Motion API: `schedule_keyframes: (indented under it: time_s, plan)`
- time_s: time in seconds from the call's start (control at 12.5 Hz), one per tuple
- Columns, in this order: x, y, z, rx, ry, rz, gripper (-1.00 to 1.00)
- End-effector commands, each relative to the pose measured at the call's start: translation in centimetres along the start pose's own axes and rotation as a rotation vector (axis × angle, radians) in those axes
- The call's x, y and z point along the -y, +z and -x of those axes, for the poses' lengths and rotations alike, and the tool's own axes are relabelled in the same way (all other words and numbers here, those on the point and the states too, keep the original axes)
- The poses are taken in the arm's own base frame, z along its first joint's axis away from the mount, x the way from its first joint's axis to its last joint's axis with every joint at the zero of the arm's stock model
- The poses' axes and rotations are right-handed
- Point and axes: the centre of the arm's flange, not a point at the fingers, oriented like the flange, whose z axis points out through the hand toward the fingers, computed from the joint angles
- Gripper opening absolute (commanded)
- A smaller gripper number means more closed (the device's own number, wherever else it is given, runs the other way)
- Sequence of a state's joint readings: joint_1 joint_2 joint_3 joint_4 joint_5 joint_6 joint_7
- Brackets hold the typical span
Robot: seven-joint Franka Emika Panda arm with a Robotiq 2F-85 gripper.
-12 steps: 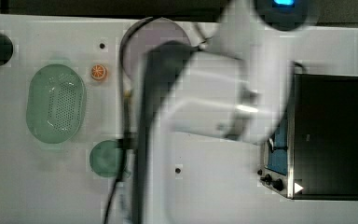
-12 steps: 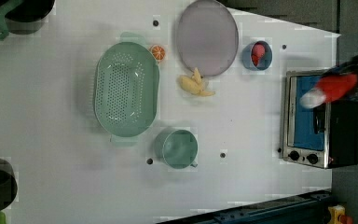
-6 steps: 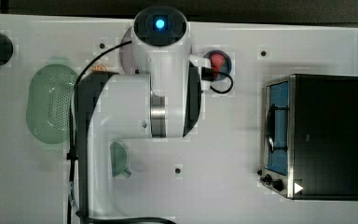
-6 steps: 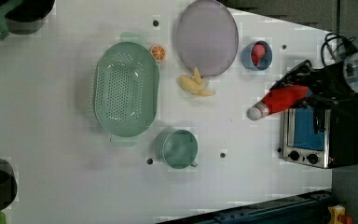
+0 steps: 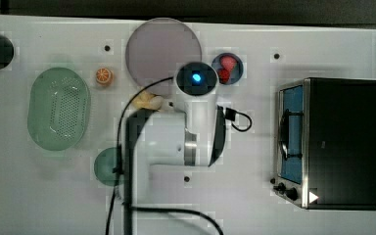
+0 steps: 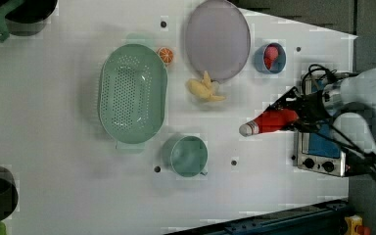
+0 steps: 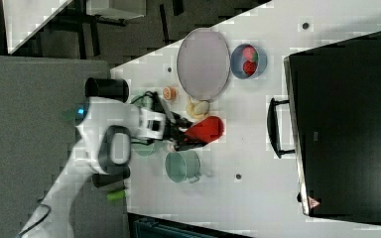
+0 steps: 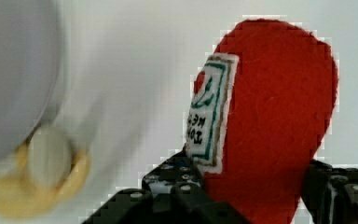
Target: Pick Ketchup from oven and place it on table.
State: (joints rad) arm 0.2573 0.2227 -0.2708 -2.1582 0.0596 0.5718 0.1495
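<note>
White table (image 6: 54,186) spans the left view. Black oven (image 5: 342,142) sits at the right of the top view, handle facing frame left. Green colander (image 6: 132,93) left of centre in the left view, grey plate (image 6: 218,39) at top, green cup (image 6: 188,155) lower centre. Gripper (image 6: 293,117) partly closed, clamped on the ketchup (image 6: 271,121), held level above the table just left of the oven, cap toward frame left. Banana (image 6: 204,90) lies below the plate.
</note>
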Motion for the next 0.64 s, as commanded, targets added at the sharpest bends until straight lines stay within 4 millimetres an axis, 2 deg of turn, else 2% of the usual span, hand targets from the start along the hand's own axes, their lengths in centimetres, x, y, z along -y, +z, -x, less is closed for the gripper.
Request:
schedule_keyframes:
  time_s: [0.08, 0.24, 0.32, 0.48, 0.64]
  plan:
    - [0.0, 4.8, -1.5, -0.039, 0.094, -0.031, 0.24]
    - [0.2, 8.0, -1.4, -0.054, 0.090, -0.022, 0.30]
    - [0.4, 9.0, -1.5, -0.061, 0.087, -0.020, 0.49]
    - [0.6, 9.3, -1.6, -0.069, 0.088, -0.028, 0.93]
    - [0.7, 7.7, -1.6, -0.076, 0.089, -0.054, 1.00]
